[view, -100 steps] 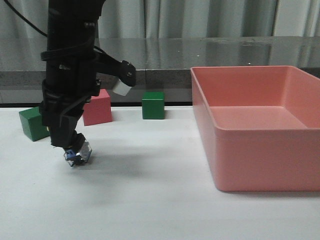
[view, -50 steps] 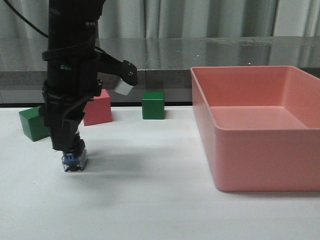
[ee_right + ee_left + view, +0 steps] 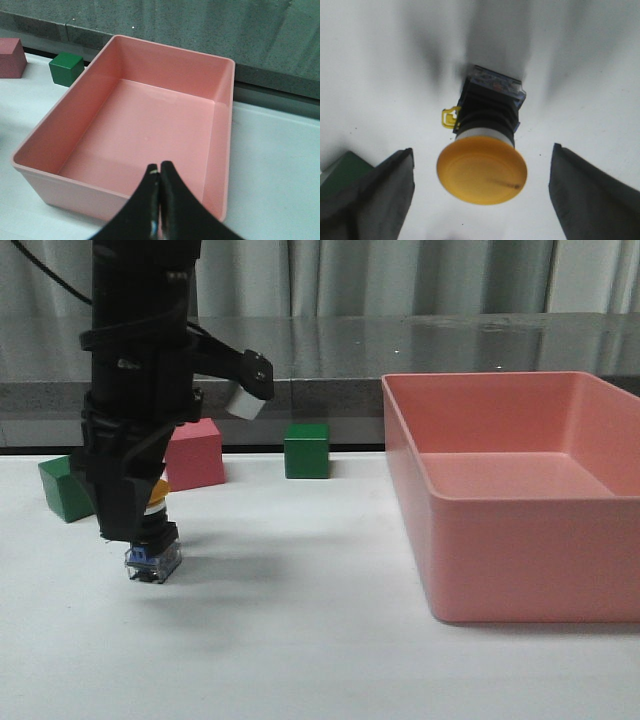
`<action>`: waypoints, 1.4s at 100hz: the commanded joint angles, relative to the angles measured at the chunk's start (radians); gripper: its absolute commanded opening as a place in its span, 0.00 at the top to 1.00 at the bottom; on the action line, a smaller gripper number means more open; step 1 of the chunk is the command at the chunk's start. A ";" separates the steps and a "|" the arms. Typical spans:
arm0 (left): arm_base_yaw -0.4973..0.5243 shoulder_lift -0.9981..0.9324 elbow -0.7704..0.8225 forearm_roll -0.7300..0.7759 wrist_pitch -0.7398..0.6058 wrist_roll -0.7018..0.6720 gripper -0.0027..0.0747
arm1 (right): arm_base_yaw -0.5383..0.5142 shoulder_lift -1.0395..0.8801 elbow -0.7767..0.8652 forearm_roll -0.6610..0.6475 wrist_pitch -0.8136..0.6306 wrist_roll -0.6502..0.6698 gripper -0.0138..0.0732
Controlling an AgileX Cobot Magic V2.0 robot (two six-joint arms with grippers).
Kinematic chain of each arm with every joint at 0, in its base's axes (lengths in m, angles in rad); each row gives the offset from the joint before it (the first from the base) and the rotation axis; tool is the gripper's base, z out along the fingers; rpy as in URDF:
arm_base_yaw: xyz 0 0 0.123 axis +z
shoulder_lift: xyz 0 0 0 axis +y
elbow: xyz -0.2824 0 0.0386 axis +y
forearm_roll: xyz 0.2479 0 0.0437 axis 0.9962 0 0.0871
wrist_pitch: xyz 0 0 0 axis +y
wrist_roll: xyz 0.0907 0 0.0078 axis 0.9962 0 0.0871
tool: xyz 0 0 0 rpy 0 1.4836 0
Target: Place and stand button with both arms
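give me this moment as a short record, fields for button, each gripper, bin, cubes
button: the button stands upright on the table, blue-clear base down, yellow cap up
left gripper: the left gripper is open, fingers apart on either side of the cap, not touching it
right gripper: the right gripper is shut, holding nothing, up in front of the pink bin
bin: empty, on the robot's right
cubes: two green cubes and a pink cube behind the button
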 commanded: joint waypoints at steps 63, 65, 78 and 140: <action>0.437 -0.377 -0.013 -0.399 -0.023 -0.212 0.99 | -0.004 0.002 -0.025 0.011 -0.073 -0.002 0.91; 0.442 -0.393 -0.007 -0.424 -0.040 -0.197 0.99 | -0.004 0.002 -0.025 0.011 -0.073 -0.002 0.91; 0.449 -0.518 0.078 -0.490 -0.236 -0.183 0.99 | -0.004 0.002 -0.025 0.011 -0.073 -0.002 0.91; 0.445 -1.247 0.962 -0.811 -0.944 -0.181 0.99 | -0.004 0.002 -0.025 0.011 -0.073 -0.002 0.91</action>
